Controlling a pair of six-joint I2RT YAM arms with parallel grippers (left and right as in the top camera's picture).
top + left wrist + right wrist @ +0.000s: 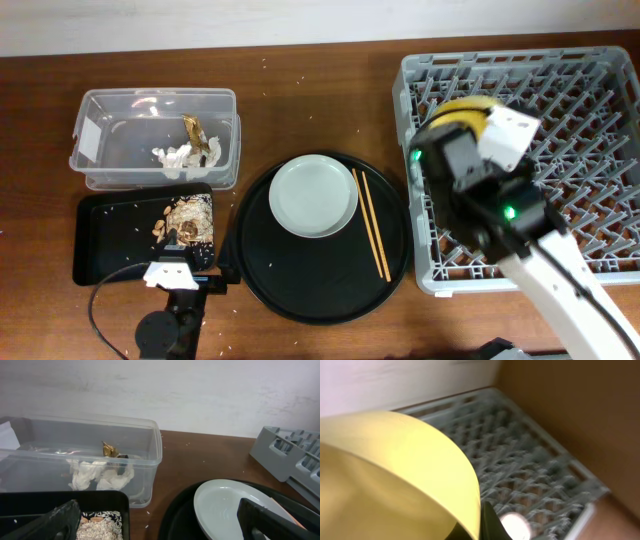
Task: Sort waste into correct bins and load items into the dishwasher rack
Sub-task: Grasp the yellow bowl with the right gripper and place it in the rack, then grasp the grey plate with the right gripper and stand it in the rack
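Observation:
My right gripper [455, 130] is shut on the small yellow bowl [468, 108] and holds it over the far-left part of the grey dishwasher rack [600, 90]. The bowl fills the right wrist view [395, 475], with the rack [530, 460] below it. My left gripper [205, 258] is open and empty, above the right edge of the shallow black tray [110, 240]. The chopsticks [372, 222] lie beside the plate. Tissue [172, 157] and the gold wrapper [197, 135] lie in the clear tub [100, 110]. Food scraps [188, 218] lie in the black tray. No cups show.
The plate and chopsticks rest on a large round black tray [320, 285]. The left wrist view shows the tub [150, 455], tissue [100, 474], wrapper [110, 450], scraps [100, 525], plate [225, 505] and rack corner [290, 455]. Rice grains lie scattered on the wooden table.

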